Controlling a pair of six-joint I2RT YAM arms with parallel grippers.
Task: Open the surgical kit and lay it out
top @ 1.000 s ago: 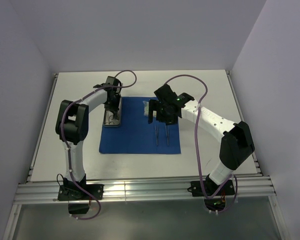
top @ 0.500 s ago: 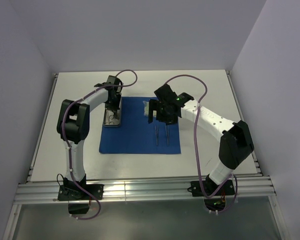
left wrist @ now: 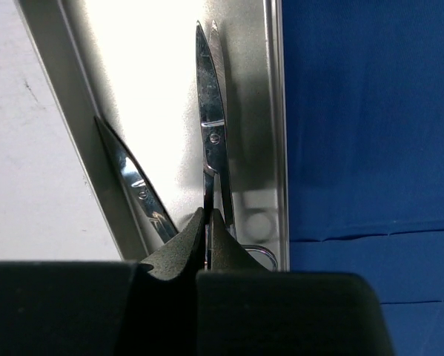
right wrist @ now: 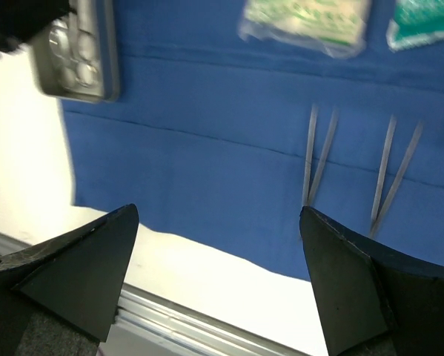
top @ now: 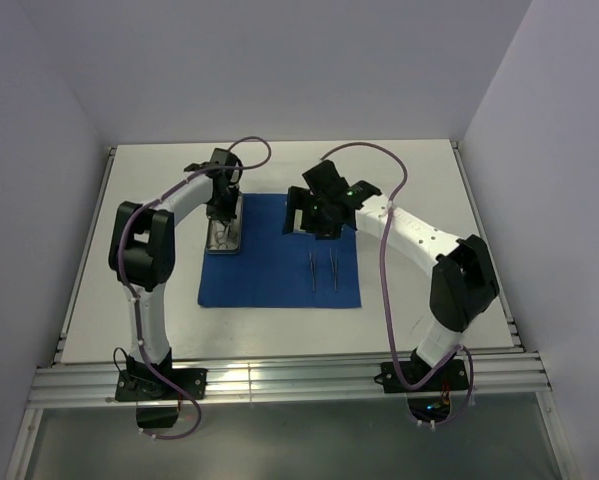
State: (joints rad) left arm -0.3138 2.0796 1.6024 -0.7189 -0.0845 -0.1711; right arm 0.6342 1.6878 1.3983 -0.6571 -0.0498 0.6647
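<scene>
The blue cloth (top: pixel 274 275) of the surgical kit lies spread flat. On its left edge stands the steel tray (top: pixel 224 240). My left gripper (top: pixel 222 205) reaches into the tray (left wrist: pixel 151 74), shut on the handle end of one pair of scissors (left wrist: pixel 210 111). A second pair of scissors (left wrist: pixel 136 182) lies beside it. My right gripper (right wrist: pixel 218 222) hangs open and empty, high over the cloth (right wrist: pixel 207 148). Two tweezers (right wrist: pixel 318 152) (right wrist: pixel 396 170) lie side by side on the cloth. Two whitish-green packets (right wrist: pixel 307 18) (right wrist: pixel 425 22) lie beyond them.
White tabletop (top: pixel 409 180) surrounds the cloth, with a metal rail (top: pixel 279 375) along the near edge and walls on three sides. The right arm's purple cable (top: pixel 389 290) loops over the right part of the table.
My left gripper has shut on the scissors in the tray. My right gripper has drawn back and left, away from the tweezers, still open.
</scene>
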